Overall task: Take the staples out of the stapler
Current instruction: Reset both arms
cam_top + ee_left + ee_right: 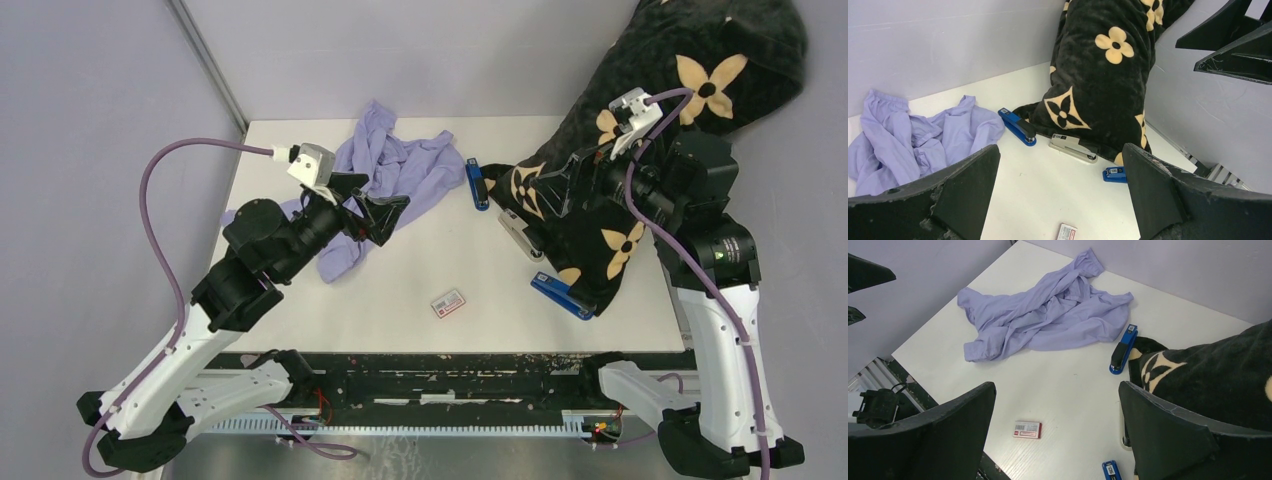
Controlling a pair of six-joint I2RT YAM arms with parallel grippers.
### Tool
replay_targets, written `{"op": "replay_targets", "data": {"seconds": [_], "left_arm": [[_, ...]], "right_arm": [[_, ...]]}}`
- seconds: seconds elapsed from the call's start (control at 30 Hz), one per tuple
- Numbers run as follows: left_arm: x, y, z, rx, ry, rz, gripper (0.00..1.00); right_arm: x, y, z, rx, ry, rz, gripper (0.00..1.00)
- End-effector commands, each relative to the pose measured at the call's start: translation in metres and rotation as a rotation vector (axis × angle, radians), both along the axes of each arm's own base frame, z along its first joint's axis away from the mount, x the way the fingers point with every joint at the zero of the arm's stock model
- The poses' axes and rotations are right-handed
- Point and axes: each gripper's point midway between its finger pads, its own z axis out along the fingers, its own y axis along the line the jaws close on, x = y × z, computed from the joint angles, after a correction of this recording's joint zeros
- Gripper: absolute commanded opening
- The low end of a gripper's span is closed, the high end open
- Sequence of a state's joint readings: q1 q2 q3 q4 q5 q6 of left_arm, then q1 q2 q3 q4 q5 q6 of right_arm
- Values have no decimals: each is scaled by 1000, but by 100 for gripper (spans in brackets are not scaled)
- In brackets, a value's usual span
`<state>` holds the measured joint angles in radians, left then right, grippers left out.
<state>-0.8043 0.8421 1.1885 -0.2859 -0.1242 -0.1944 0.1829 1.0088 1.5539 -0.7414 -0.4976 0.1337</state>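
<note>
grey stapler [522,235], right of centre against the blanket [740,50]: rigid, smooth, probably light, best pinched across mid-body sides; staples unseen, presumably inside; left gripper [1061,147] and right gripper [1057,390] wide open, empty.

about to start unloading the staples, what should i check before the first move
1. left jaws open, empty: ok
2. right jaws open, empty: ok
3. staplers located: ok; far blue stapler, grey stapler, near blue stapler
4. staplers free of the black blanket: not ok; it crowds the grey one and overlaps the near blue one
5. a stapler already opened: not ok; all look shut
6. staples inside: cannot tell
</note>
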Motion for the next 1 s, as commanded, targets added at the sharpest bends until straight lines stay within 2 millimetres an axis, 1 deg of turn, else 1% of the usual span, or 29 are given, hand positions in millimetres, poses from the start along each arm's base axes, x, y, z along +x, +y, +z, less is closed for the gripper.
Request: {"op": "replay_targets", "data": {"seconds": [0.0, 0.2, 0.5, 0.97], "left_arm": [[0, 3, 6, 21, -48, 0, 99], [1, 2, 3, 26, -43, -1, 99], [4, -1, -5, 50, -27, -3, 99], [5, -2, -8, 58, -24, -7, 99]], "right_arm": [[1, 0, 10, 19, -45, 1, 100], [5, -5, 10, 15, -49, -36, 100], [6, -6, 8, 12, -48, -41, 100], [6, -4, 8, 14, -45, -33, 100]]}}
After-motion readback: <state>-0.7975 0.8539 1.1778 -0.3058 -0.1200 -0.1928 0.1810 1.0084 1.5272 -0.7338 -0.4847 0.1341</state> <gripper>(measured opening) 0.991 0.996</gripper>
